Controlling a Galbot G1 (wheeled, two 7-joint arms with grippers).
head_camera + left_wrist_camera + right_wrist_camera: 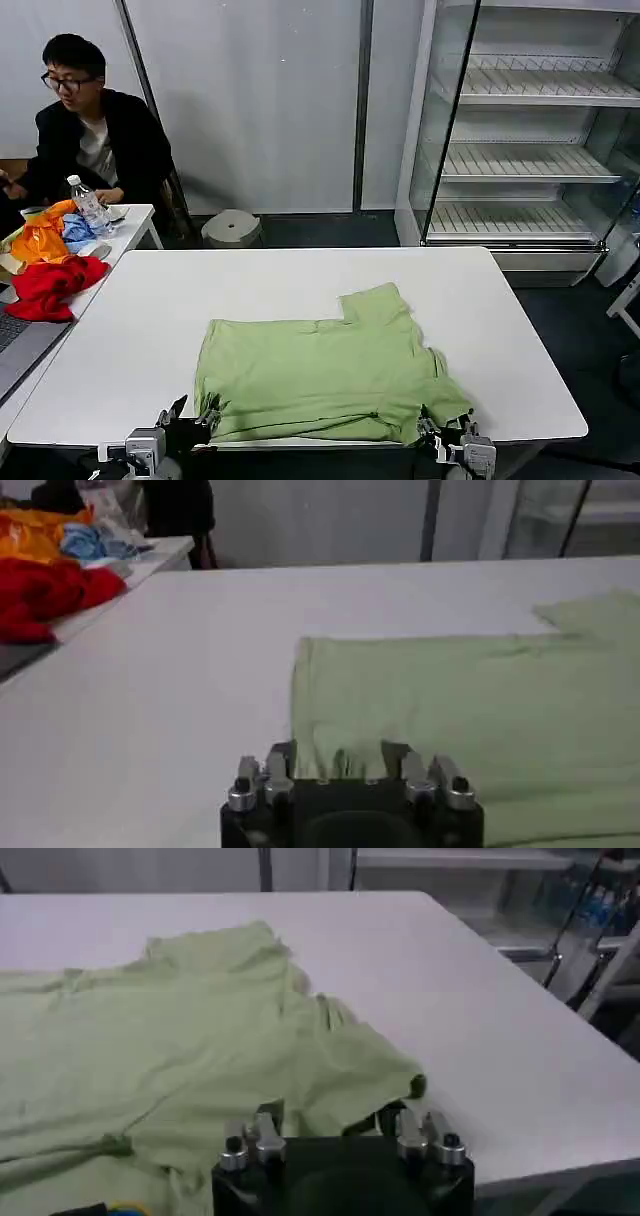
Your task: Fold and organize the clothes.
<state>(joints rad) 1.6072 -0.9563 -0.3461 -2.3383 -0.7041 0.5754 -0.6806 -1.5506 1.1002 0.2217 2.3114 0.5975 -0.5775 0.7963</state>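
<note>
Light green cotton, the shirt (pixel 325 375) lies partly folded on the near half of the white table (pixel 300 280), one sleeve sticking out toward the far side. On my left, the left gripper (pixel 340 765) sits at the near left corner of the hem; its fingers look spread, with cloth just in front of them. To the right, the right gripper (pixel 335 1123) sits at the near right corner, jaws likewise apart and cloth bunched between them. I judge I'm setting up a two-handed pinch of the near edge. Next I'd need both to bite together, evenly, before lifting.
</note>
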